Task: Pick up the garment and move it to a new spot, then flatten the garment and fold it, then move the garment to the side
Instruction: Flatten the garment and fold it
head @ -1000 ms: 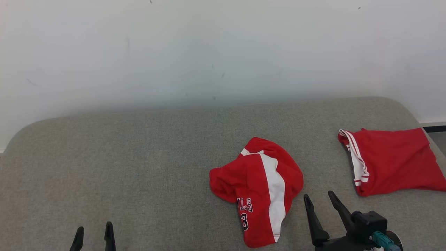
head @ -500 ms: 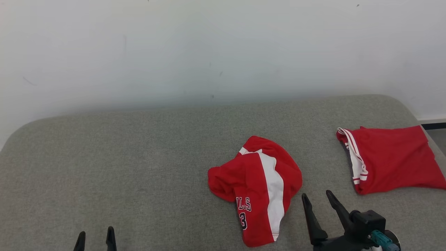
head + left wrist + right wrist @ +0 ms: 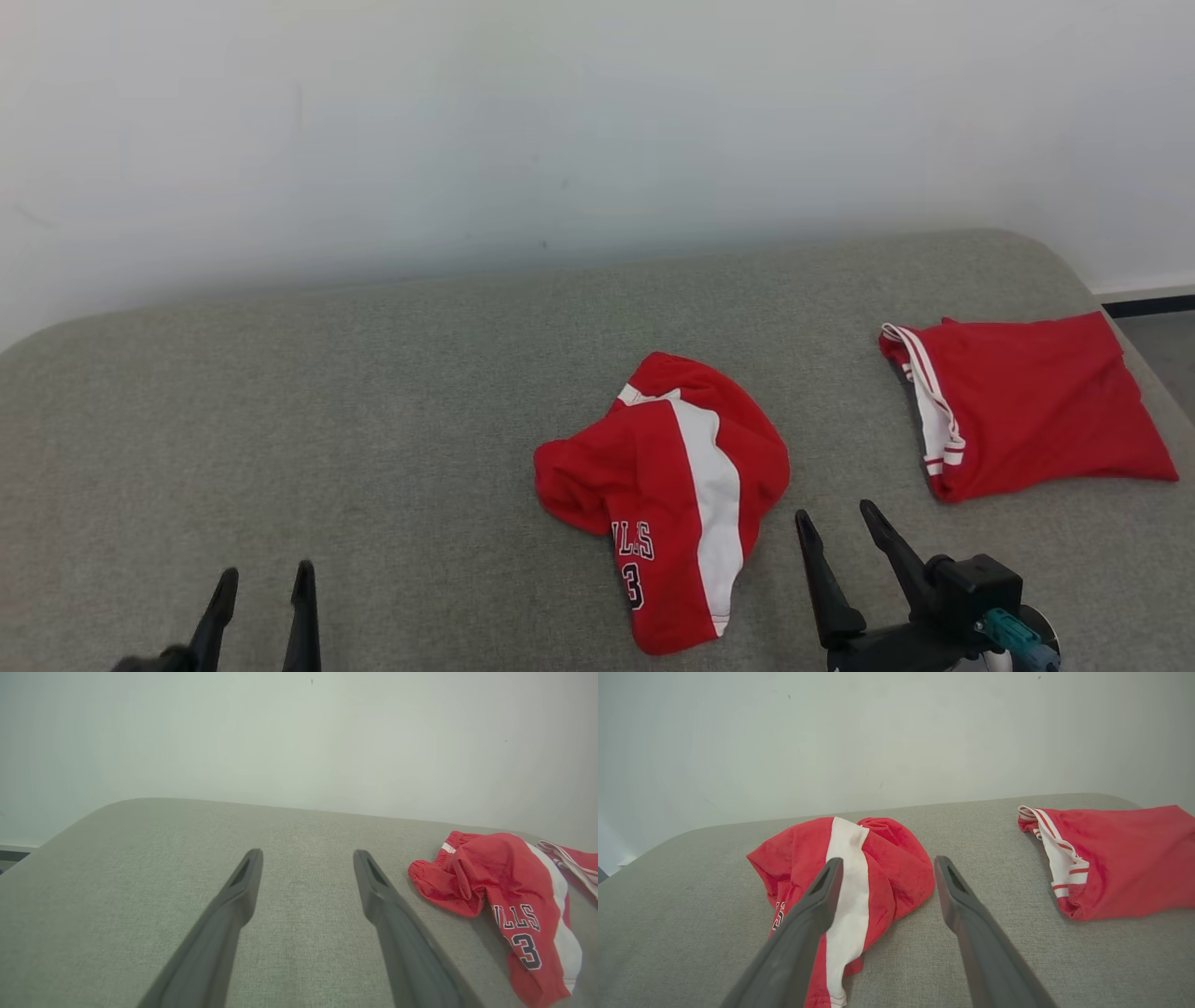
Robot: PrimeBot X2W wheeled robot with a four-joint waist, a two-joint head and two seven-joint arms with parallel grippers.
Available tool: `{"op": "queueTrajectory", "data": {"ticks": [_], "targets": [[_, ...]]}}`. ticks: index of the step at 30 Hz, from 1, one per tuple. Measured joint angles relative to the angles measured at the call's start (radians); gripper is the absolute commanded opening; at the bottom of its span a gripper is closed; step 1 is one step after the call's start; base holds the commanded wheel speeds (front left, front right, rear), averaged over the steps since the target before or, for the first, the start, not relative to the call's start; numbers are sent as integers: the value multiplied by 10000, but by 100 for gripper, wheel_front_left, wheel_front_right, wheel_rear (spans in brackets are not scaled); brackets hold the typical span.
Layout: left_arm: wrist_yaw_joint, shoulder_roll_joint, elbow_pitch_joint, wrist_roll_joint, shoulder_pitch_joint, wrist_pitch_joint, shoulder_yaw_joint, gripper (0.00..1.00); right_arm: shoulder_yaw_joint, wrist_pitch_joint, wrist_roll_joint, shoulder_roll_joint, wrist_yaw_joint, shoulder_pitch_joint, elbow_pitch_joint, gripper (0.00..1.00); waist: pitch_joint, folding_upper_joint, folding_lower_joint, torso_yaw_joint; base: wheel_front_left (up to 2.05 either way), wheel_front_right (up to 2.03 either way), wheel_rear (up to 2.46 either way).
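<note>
1. The garment, red shorts with a broad white stripe, lies crumpled on the grey upholstered bench, a little right of the middle and towards its near side.
2. Its long axis runs far to near. The bunched end points at the far side, and the flatter leg end points at the robot, leaning slightly right as it comes near.
3. The stripe follows that axis. Dark lettering and a number sit left of the stripe on the near part, and a rumpled lobe bulges out to the left at mid-length.
4. The right tool stands just right of the garment's near half, with a strip of bare bench between them. Its two dark fingers are spread wide, hold nothing, and point far and slightly left.
5. In the right wrist view, that tool's left finger crosses in front of the stripe, while the other finger stands over bare fabric to the right of the garment.
6. The left tool is well apart to the garment's left, at the near edge. Its fingers are parted and empty, over bare bench.
7. A second red garment with white trim lies flat at the far right, well apart from the first.
8. A pale wall rises behind the bench.
</note>
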Motion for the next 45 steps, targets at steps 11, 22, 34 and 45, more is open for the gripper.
{"op": "queueTrajectory", "data": {"ticks": [11,22,34,45], "targets": [[-782,719,1779,-786,-3854,3726,-1089,100,656,27,27,4,0,-403,-27,100,410,0,1,-1056,0,0,0],[-953,1051,4230,-1338,-7224,6261,-2228,100,1413,-71,182,2,0,-1097,8,100,1213,1,1,-2822,0,0,0],[-890,1269,5862,-1394,-8937,7494,-2895,100,1151,-560,351,-8,0,-1312,92,100,2740,2,3,-4153,0,0,0],[-759,1060,6612,-1639,-9418,8241,-3068,0,1321,-658,516,0,0,-1605,259,100,3319,1,2,-4470,0,0,0]]}}
